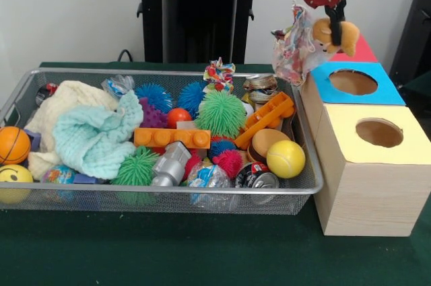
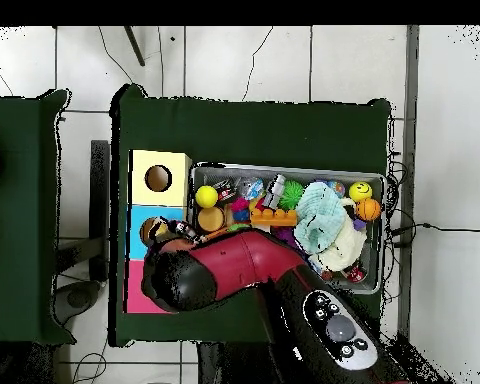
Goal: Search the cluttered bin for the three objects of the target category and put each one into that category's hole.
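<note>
My gripper (image 1: 335, 25) hangs at the top right of the front view, shut on a tan-brown plush animal (image 1: 341, 36). It holds the plush in the air by the blue top of the middle wooden box. The red-topped box's hole is hidden behind the plush. In the overhead view my arm (image 2: 224, 265) covers most of the plush and most of the red top (image 2: 134, 292). The wire mesh bin (image 1: 168, 190) lies left of the boxes, full of clutter. No duck or tiger plush shows in it.
The blue-topped box (image 1: 387, 87) and the yellow-topped box (image 1: 404, 148) stand in a row nearer the camera. A colourful crinkled wrapper (image 1: 293, 47) hangs in the air beside the plush. The bin holds spiky pom balls (image 1: 221, 112), a yellow ball (image 1: 285, 158), orange bricks (image 1: 172, 138) and cloths (image 1: 94, 138).
</note>
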### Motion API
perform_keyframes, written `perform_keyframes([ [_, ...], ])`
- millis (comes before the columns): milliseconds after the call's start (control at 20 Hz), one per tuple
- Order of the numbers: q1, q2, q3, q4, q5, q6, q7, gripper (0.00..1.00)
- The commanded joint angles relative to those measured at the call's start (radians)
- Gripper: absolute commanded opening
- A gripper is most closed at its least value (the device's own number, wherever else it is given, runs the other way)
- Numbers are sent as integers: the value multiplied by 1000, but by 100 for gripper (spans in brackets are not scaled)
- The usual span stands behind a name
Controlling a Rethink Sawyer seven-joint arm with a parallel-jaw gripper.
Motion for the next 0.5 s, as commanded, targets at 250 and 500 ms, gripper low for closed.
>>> perform_keyframes([
  [250, 14, 41, 38, 28, -36, 76, 40, 0],
  [500, 11, 41, 38, 37, -82, 33, 17, 0],
])
